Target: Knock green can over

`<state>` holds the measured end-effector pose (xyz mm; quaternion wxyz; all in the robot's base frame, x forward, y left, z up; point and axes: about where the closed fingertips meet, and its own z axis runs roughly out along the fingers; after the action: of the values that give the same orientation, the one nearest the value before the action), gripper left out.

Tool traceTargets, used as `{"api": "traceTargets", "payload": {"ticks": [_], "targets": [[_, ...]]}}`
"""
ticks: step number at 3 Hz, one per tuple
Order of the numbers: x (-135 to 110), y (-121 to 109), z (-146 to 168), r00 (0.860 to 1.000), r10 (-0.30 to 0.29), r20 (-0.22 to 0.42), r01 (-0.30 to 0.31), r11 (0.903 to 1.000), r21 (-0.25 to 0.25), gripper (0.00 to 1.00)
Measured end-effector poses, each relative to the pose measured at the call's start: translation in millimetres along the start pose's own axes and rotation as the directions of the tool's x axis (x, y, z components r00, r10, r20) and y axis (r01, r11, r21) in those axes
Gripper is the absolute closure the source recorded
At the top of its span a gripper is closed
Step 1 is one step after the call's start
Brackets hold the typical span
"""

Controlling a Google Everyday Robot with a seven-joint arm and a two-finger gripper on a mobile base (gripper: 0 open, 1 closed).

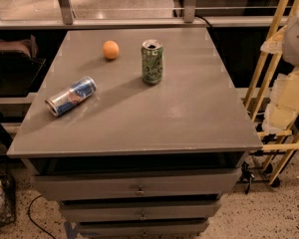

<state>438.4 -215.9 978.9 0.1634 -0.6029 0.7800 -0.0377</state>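
The green can (152,61) stands upright on the grey cabinet top (189,113), a little behind its middle. It is pale green with darker green print and has a silver top with a pull tab. My gripper is at the far right edge of the view, so nothing of mine is near the can. A pale rounded shape (296,36) at the right edge may be part of my arm.
A blue-and-silver can (71,96) lies on its side at the left of the top. An orange ball (110,50) sits at the back left of the green can. Drawers (139,187) face me below. A wooden rack (276,98) stands to the right.
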Motion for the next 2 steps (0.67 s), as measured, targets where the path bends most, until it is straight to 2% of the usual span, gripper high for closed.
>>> {"api": "traceTargets", "payload": {"ticks": [1, 2], "targets": [[0.0, 0.0, 0.0, 1.000, 0.000, 0.000, 0.000, 1.0000, 0.000, 0.00], [-0.1, -5.6, 2.7, 0.999, 0.024, 0.029, -0.024, 0.9996, 0.013, 0.00]]}}
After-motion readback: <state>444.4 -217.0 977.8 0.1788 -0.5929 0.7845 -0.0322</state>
